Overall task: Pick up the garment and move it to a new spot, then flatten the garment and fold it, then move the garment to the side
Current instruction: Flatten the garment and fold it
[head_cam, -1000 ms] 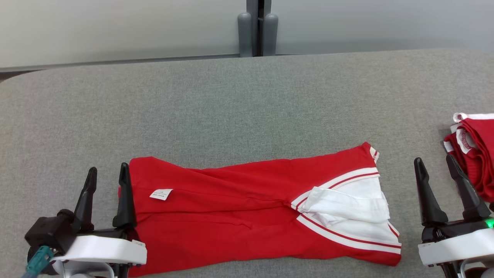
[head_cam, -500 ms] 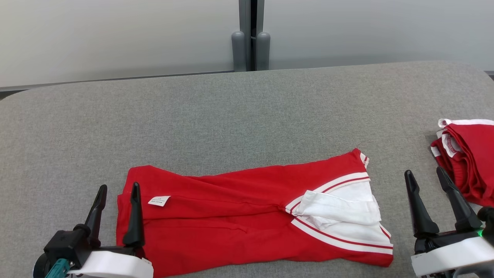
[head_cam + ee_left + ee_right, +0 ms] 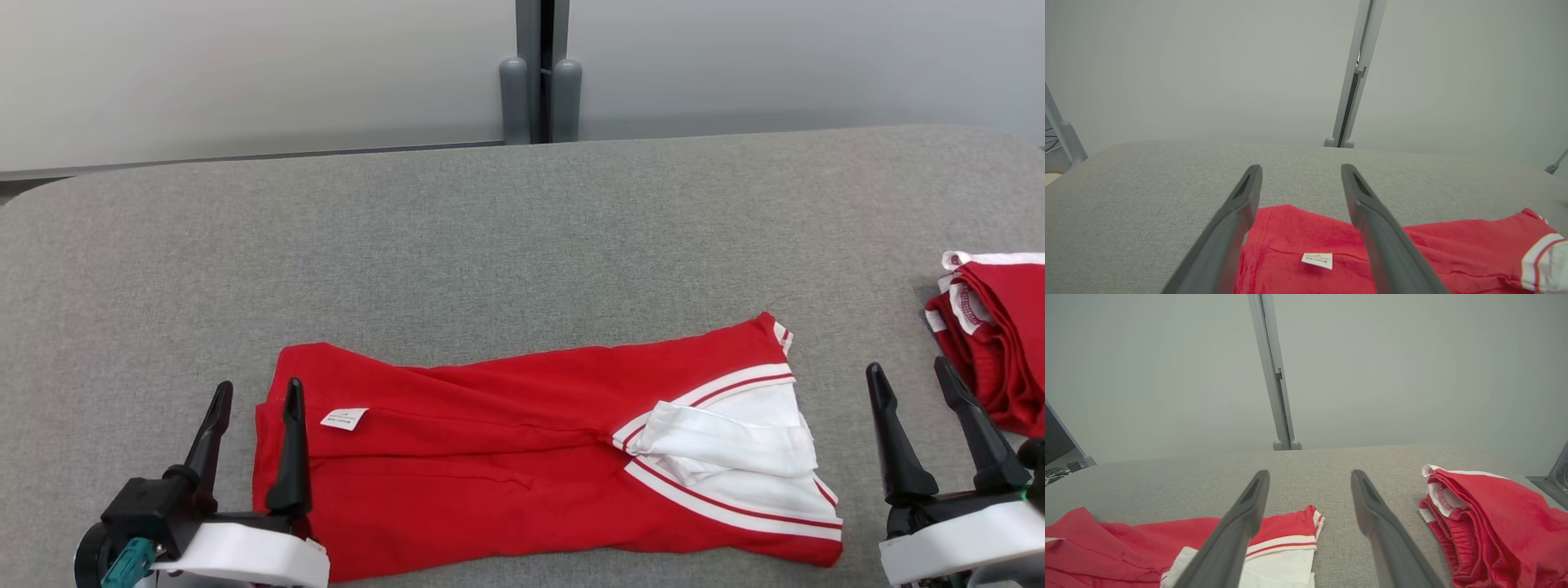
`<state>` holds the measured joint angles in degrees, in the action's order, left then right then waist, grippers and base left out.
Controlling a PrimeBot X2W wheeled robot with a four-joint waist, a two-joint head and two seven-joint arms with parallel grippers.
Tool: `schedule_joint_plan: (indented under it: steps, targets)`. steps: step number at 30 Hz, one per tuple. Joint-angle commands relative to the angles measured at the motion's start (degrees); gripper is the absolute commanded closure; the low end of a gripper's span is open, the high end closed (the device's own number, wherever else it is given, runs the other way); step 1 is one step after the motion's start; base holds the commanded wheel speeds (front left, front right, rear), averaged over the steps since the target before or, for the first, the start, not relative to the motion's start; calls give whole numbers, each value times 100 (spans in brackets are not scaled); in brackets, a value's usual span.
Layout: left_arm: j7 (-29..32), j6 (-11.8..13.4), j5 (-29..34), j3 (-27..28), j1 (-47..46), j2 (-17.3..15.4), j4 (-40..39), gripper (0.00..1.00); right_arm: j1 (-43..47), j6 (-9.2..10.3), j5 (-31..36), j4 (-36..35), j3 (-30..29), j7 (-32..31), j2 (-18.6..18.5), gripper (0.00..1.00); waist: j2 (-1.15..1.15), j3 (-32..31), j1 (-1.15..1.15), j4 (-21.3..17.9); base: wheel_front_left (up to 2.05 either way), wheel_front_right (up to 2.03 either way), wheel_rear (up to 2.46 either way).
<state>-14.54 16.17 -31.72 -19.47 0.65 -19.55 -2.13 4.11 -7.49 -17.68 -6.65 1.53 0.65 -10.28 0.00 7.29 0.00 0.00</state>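
I see the folded red-and-white cloth garment [image 3: 506, 457] lying along the near edge of the grey fabric tabletop [image 3: 490, 229], my left pincer [image 3: 257, 392] and right pincer [image 3: 908, 371] both spread and empty beside its ends, probably poised to shift it aside.

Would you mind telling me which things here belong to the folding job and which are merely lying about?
In the job: garment, red with a white panel, on the table; left gripper, open, at its left end; right gripper, open, off its right end.
Just lying about: red pile at the table's right edge; grey post behind.
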Motion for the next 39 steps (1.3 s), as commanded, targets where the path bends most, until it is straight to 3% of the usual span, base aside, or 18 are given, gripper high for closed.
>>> schedule_joint_plan:
  steps: [1, 10, 21, 22, 23, 24, 25, 31, 39]
  targets:
    - [31, -32, 73, -42, -181, -33, 5, 0, 45, 1, 89, 67, -45, -55, -36, 0, 0, 73, 0, 106, 0, 0, 0]
    - [24, -98, 214, -200, -545, 45, 39, 0, -19, 1, 64, 706, 64, -47, 62, 0, 0, 501, 0, 403, 0, 0, 0]
    - [-20, -243, 288, -265, -913, 140, 271, 0, -343, 1, -88, 2193, 265, -49, 132, 0, 0, 817, 0, 517, 0, 0, 0]
    - [-18, -242, 304, -263, -943, 129, 301, 0, -362, 1, -107, 2260, 314, -55, 134, 44, 0, 819, 0, 523, 0, 0, 0]
    - [-19, -247, 294, -255, -958, 130, 330, 0, -362, 1, -120, 2312, 342, -99, 127, 64, 0, 814, 0, 521, 0, 0, 0]
    - [-23, -255, 279, -244, -956, 134, 352, 0, -371, 1, -133, 2323, 354, -77, 128, 90, 0, 809, 0, 514, 0, 0, 0]
    - [-27, -267, 271, -235, -951, 133, 370, 0, -389, 1, -143, 2329, 340, -43, 132, 100, 0, 802, 0, 507, 0, 0, 0]
    - [-41, -273, 251, -187, -861, 117, 472, 0, -406, 10, -210, 2239, 149, -8, 55, 100, 0, 632, 0, 419, 0, 0, 0]
    - [-52, -335, 189, -183, -792, 117, 600, 0, -156, 7, -136, 2154, -538, 0, -148, 100, 0, 454, 0, 396, 0, 0, 0]
